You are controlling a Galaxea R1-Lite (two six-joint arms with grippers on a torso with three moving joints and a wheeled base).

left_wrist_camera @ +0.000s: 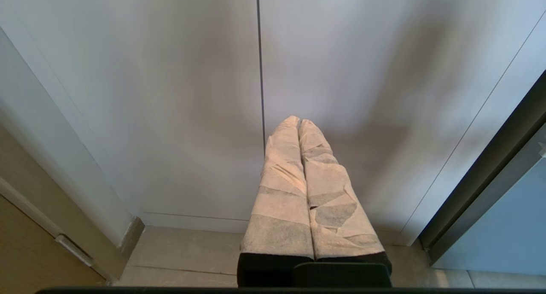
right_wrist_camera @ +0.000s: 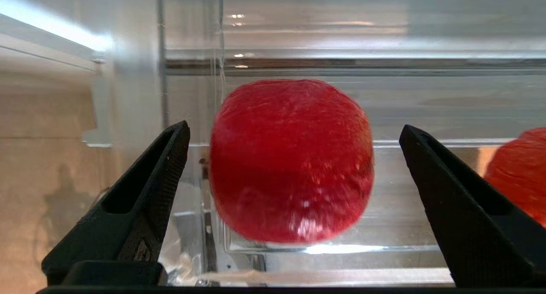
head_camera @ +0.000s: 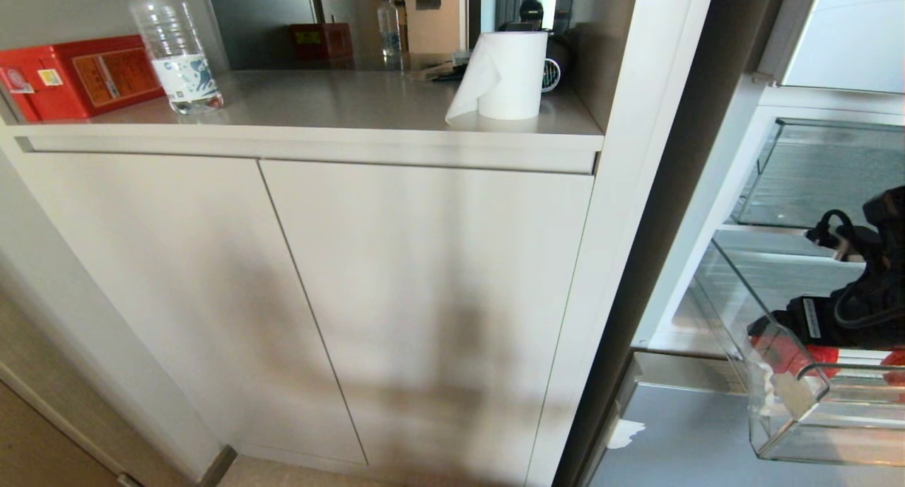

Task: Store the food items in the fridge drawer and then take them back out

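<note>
A white cabinet (head_camera: 318,296) with two closed doors is filling most of the head view, spreading from about nine o'clock to the centre; its grey counter (head_camera: 339,98) is running across at twelve o'clock, carrying a red box (head_camera: 78,73) at ten o'clock, a clear water bottle (head_camera: 177,49) just beside it, and a roll of white paper towel (head_camera: 505,73) nearer one o'clock. The open fridge (head_camera: 778,190) is occupying the three o'clock side, with a clear upper bin (head_camera: 813,176) above; the fridge drawer (head_camera: 792,402) is standing pulled out at four o'clock, its thick transparent front lip facing the camera.

The right gripper (right_wrist_camera: 294,136) is reaching into that drawer, its black fingers (right_wrist_camera: 149,187) spread wide on either side of a red food item (right_wrist_camera: 290,161), clear gaps showing on both sides, touching nothing; the item is sitting on the drawer's clear floor. A second red piece (right_wrist_camera: 520,174) is lying in the drawer at three o'clock in the right wrist view, beyond the far finger; in the head view, red is showing through the drawer wall under the black arm.

The left gripper (left_wrist_camera: 298,123) is hanging low in front of the cabinet doors, its cloth-wrapped fingers (left_wrist_camera: 281,191) pressed together, holding nothing.
</note>
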